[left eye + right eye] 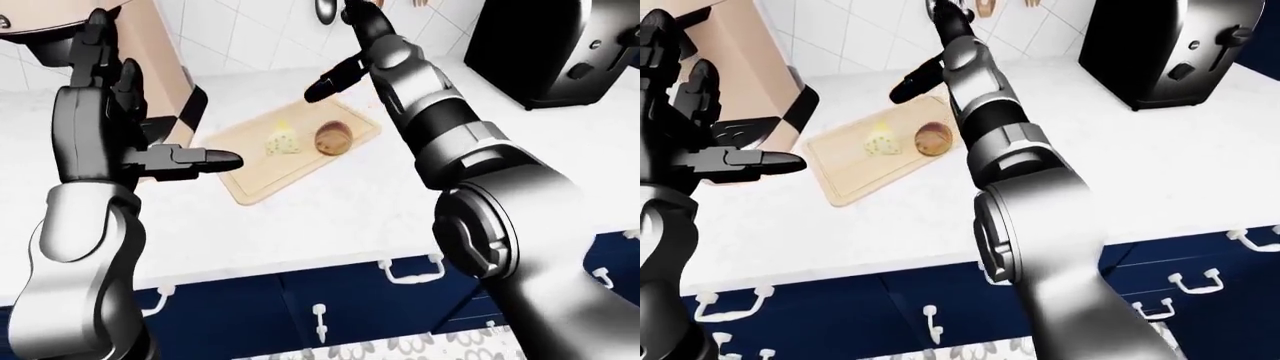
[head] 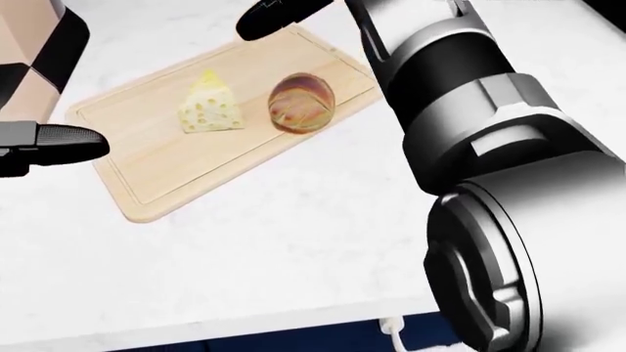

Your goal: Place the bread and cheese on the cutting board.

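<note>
A wedge of holed yellow cheese [image 2: 209, 108] and a round brown bread roll [image 2: 302, 103] lie side by side on the pale wooden cutting board [image 2: 156, 183], on the white counter. My right hand [image 1: 345, 56] is open and empty, raised above the board's upper right edge, one dark finger [image 2: 279, 18] pointing left over it. My left hand [image 1: 130, 127] is open and empty, held up at the left of the board, its thumb [image 2: 59, 141] reaching toward the board's left end.
A tan and black box [image 1: 165, 82] stands at the upper left of the board. A black toaster [image 1: 560, 45] stands at the upper right. Dark blue drawers with white handles [image 1: 410, 270] run under the counter's near edge.
</note>
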Robot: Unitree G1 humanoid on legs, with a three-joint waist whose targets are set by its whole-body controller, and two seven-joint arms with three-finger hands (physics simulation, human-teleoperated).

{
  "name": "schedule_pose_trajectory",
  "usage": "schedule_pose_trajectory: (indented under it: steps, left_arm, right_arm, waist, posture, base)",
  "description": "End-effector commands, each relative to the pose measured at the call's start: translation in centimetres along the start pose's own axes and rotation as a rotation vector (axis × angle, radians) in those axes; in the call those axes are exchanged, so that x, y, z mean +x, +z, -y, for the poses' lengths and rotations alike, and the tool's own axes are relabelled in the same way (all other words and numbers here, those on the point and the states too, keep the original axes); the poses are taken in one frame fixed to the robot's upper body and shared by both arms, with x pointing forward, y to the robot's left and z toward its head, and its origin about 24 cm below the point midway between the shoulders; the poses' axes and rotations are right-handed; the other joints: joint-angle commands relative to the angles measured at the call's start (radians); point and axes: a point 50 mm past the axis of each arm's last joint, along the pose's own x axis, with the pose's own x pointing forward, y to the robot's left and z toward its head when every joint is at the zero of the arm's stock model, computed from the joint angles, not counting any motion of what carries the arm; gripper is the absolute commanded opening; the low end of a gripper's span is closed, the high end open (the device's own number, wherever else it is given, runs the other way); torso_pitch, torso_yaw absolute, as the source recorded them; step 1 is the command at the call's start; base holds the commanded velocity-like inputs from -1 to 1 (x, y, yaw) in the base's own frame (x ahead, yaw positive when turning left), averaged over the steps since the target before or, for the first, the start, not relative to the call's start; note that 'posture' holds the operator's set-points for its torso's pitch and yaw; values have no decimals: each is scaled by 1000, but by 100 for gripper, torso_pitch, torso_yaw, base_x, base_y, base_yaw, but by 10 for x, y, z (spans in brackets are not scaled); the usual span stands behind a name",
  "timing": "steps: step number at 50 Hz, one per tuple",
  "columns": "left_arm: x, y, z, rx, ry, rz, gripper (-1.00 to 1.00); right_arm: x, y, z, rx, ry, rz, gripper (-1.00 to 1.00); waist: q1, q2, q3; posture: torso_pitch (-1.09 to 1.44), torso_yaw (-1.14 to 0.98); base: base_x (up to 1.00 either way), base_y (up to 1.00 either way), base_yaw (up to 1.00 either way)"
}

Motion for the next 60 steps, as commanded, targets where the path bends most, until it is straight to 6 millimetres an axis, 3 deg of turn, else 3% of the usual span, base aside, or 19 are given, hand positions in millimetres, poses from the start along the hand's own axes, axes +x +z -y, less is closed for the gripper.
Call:
schedule_pose_trajectory:
  steps: [1, 10, 13, 30, 36, 48, 60]
  left_arm:
    - [-1, 14, -3, 7, 20, 78, 100]
    - [-2, 15, 0, 10, 15, 78, 100]
    - [-2, 13, 2, 18, 11, 79, 100]
    - [-2, 12, 3, 26, 8, 82, 100]
    - [-2, 13, 4, 25, 7, 83, 100]
    - [-1, 19, -5, 14, 31, 89, 100]
    - [3, 21, -13, 16, 56, 93, 100]
  right_arm:
    - [-3, 26, 13, 0, -12, 86, 100]
    - [-6, 30, 37, 16, -14, 89, 100]
    - [-8, 39, 39, 189, 34, 120, 100]
    - [-24, 67, 64, 131, -72, 210, 100]
    - [-58, 69, 85, 204, -100, 276, 100]
    - [-124, 54, 84, 209, -153, 306, 100]
    - [-187, 3, 109, 321, -343, 302, 100]
  waist:
    - [-1, 5, -28]
    - [0, 0, -29]
    - [0, 0, -27]
    - [2, -3, -21]
    - [13, -15, -18]
    - [19, -23, -16]
    - [26, -29, -14]
  posture:
    - [0, 0]
    - [0, 0]
    - [0, 0]
    - [0, 0]
    - [0, 0]
    - [0, 0]
    - [0, 0]
  base:
    - [0, 0, 0]
    - [0, 0, 0]
    - [0, 0, 0]
    - [0, 0, 0]
    - [0, 0, 0]
    - [0, 0, 0]
    - [0, 0, 0]
